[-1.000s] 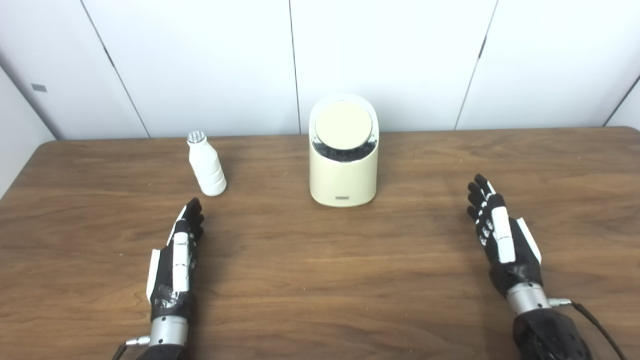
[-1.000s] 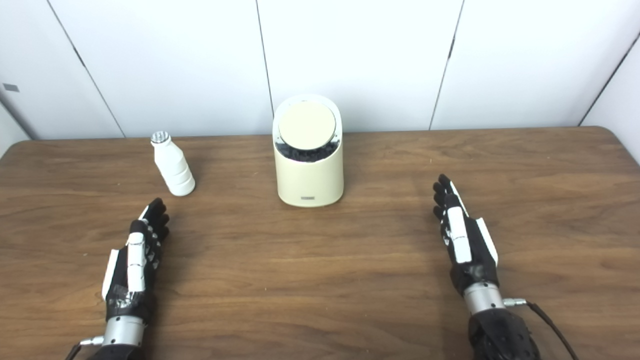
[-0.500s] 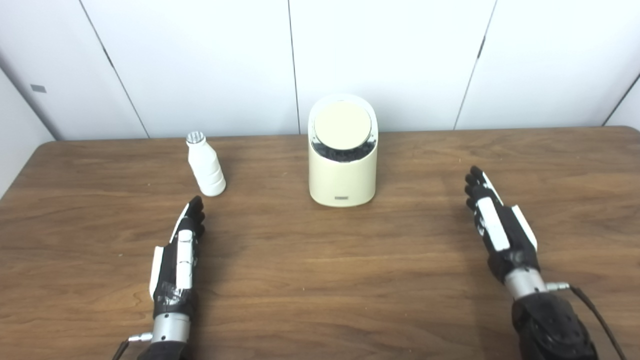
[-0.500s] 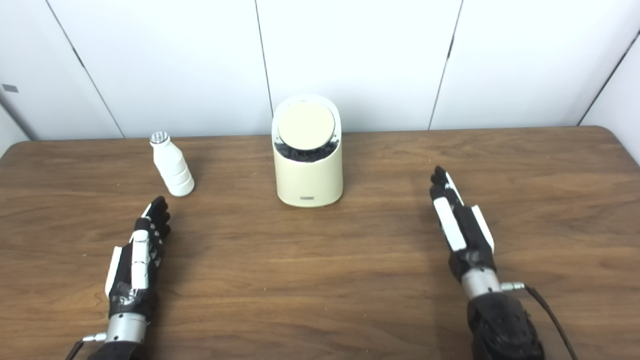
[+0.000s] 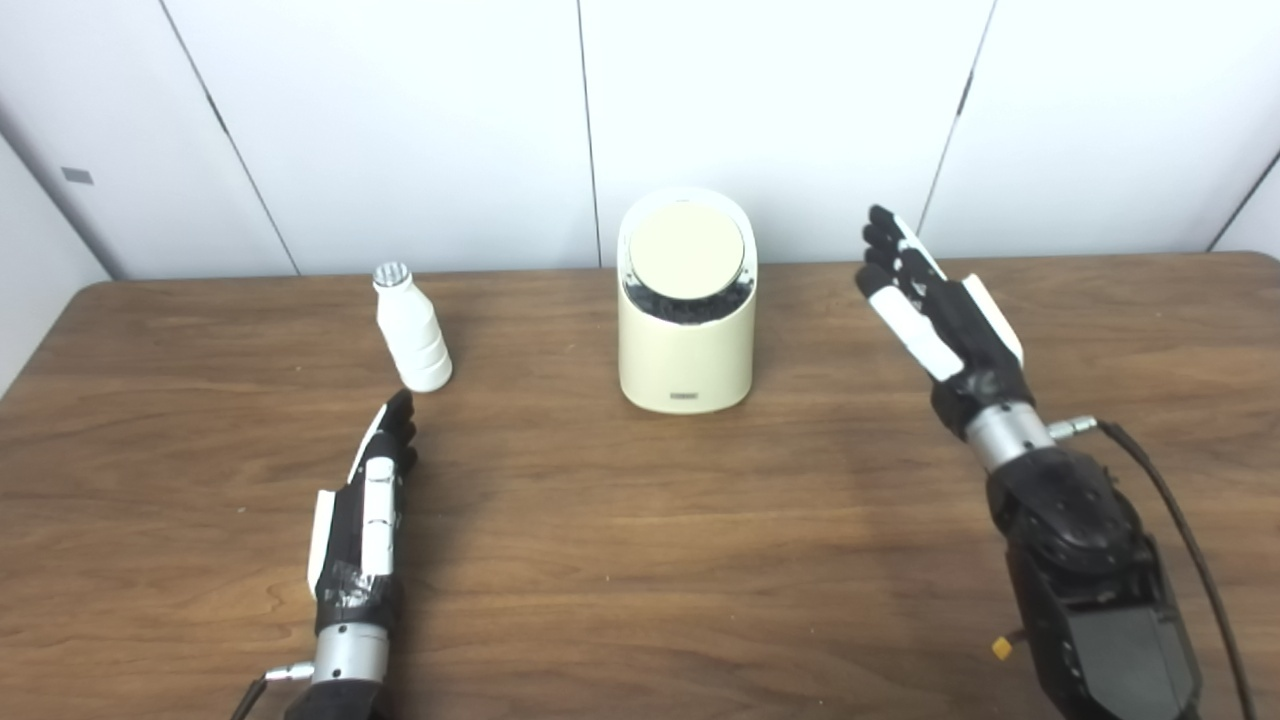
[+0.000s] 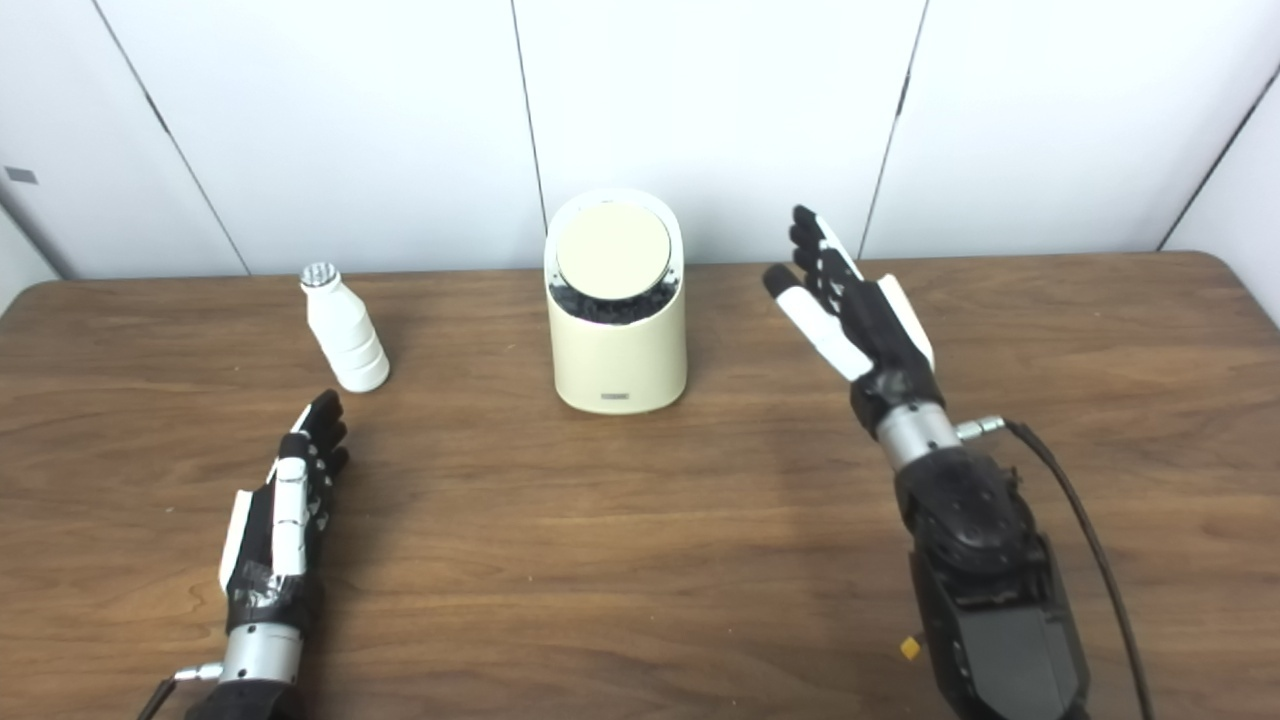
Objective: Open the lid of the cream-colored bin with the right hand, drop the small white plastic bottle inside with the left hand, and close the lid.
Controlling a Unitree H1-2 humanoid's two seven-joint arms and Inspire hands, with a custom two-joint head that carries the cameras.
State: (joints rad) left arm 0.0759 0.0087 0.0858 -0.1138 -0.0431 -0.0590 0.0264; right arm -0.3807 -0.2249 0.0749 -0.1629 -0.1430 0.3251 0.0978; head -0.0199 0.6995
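A: Bin [image 5: 686, 340] sits mid-table, back near the wall. Round lid [image 5: 686, 250] on its slanted top, tilted toward us, with a dark gap under its lower edge. Can't tell how it's hinged.

B: Bottle [image 5: 412, 328]?

A: Upright, left of the bin, well apart from it. Nothing touching it.

B: Hands?

A: Right hand [image 5: 938, 310] is raised beside the bin at about lid height, fingers [image 5: 884, 240] straight and spread, holding nothing. Left hand [image 5: 365, 510] lies low over the table [image 5: 640, 560] just short of the bottle, fingers extended, also empty.

B: Risks?

A: Bin looks light and nothing braces it. Push the lid from the side and the whole bin probably slides or tips backward instead of opening. Bottle is tall with a narrow base, so fingertips arriving low and flat could knock it over and send it rolling before they close. If the lid springs back, the drop gets blocked.
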